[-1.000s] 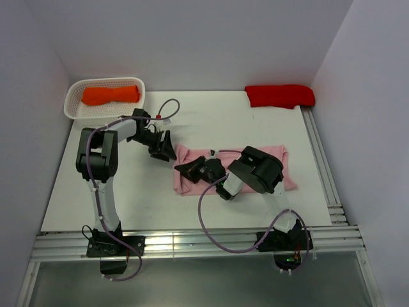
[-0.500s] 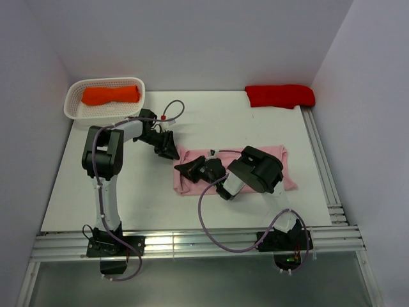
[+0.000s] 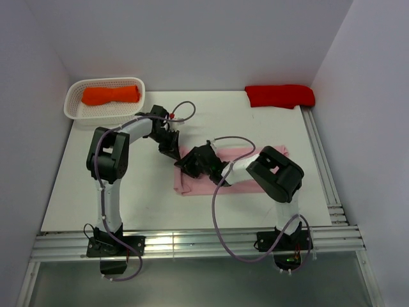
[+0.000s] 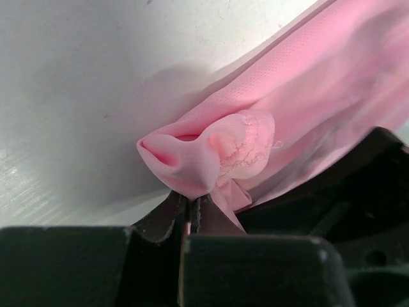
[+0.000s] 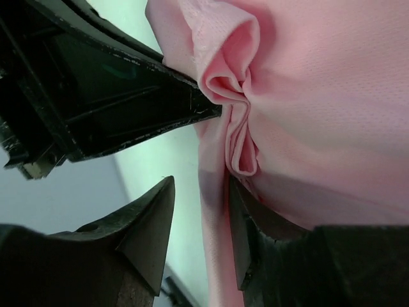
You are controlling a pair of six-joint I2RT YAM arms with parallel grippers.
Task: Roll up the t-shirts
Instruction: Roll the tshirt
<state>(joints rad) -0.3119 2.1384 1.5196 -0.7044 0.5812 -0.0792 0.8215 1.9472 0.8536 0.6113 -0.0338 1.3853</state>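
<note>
A light pink t-shirt (image 3: 195, 185) lies folded in a long strip across the middle of the table. My left gripper (image 3: 171, 151) sits at its far left corner. In the left wrist view that gripper (image 4: 192, 203) is shut on a bunched pinch of the pink cloth (image 4: 211, 153). My right gripper (image 3: 186, 165) is just beside it at the same left end. In the right wrist view it (image 5: 200, 192) stands open, with the shirt's folded edge (image 5: 220, 211) hanging between its fingers and against the right one. The left gripper's black body (image 5: 96, 96) shows close above.
A white basket (image 3: 71, 106) at the back left holds an orange t-shirt (image 3: 110, 94). A bright red t-shirt (image 3: 280, 95) lies at the back right corner. A metal rail (image 3: 323, 166) runs along the table's right edge. The right arm's cable loops over the shirt.
The left gripper has moved right onto the shirt's corner and shut on it. The right gripper has opened, letting go of the cloth, but has stayed at the shirt's left end.
</note>
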